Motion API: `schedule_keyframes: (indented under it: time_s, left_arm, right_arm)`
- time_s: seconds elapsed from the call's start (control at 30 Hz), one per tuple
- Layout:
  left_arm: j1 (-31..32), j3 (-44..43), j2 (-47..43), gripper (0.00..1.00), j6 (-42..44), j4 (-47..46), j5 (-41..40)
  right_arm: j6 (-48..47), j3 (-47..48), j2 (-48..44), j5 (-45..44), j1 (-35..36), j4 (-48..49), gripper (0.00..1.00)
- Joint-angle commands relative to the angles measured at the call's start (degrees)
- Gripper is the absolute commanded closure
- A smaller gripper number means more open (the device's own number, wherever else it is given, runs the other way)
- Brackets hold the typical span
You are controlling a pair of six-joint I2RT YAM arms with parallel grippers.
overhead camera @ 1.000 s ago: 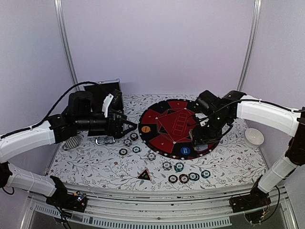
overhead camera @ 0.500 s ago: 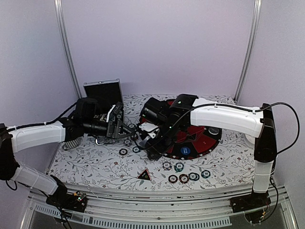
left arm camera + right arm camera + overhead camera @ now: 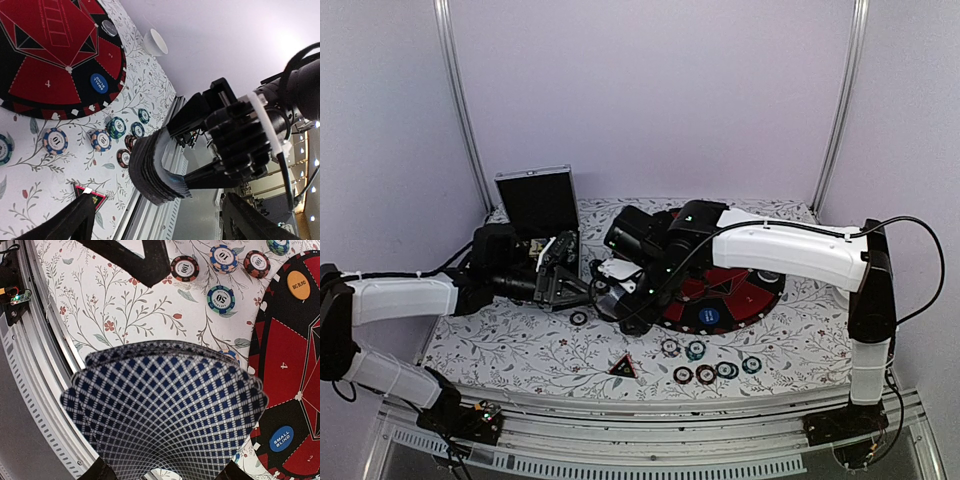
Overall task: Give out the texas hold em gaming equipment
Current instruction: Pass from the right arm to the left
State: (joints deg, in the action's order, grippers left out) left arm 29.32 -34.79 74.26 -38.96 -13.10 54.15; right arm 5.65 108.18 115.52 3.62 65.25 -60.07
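A: Two tools, one deck. Who has it?

B: The right tool [image 3: 620,288]. Its fingers are clamped on the deck [image 3: 157,172] by the side edges, hard enough that the cards bow. Its own wrist view shows the grey-blue backs fanned a little, just ahead of the clamp.

A: Left tool?

B: The left tool [image 3: 157,225] is spread wide with nothing in it. Both fingers [image 3: 70,225] show at the bottom of its view.

A: Where is the deck from there?

B: Dead ahead, just past the fingertips and roughly centred on the gap. It's near but apart, as far as I can tell. The stacked card edges face the left tool. The long axis runs across the gap at a slant, not along it. The free end is on one finger's side and the right tool's clamp is on the other.

A: So what's the call?

B: It looks like a hand-over or a peel-off. The left tool should go straight forward and take the free end, perhaps after a wrist roll to match the slant.

A: And past the deck?

B: Below and beyond it, on the worktop [image 3: 20,170], is the triangle [image 3: 89,195], then scattered chips [image 3: 101,140]. Farthest out is the mat [image 3: 50,60] with the blue button [image 3: 101,81]. I can see no cards laid out.
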Motion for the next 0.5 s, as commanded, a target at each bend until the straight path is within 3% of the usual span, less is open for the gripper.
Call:
schedule_keyframes:
  time_s: [0.0, 0.47]
  left_arm:
    - [0.24, 1.51, -0.34, 0.1, -3.92, -8.44, 0.97]
    - [2.66, -1.68, 5.41, 0.21, -0.91, -4.87, -0.85]
  right_arm:
    - [-0.81, 1.79, 0.93, 0.35, 0.48, 2.03, 0.8]
    - [-1.81, 4.18, 2.88, 0.01, 1.91, 2.13, 0.79]
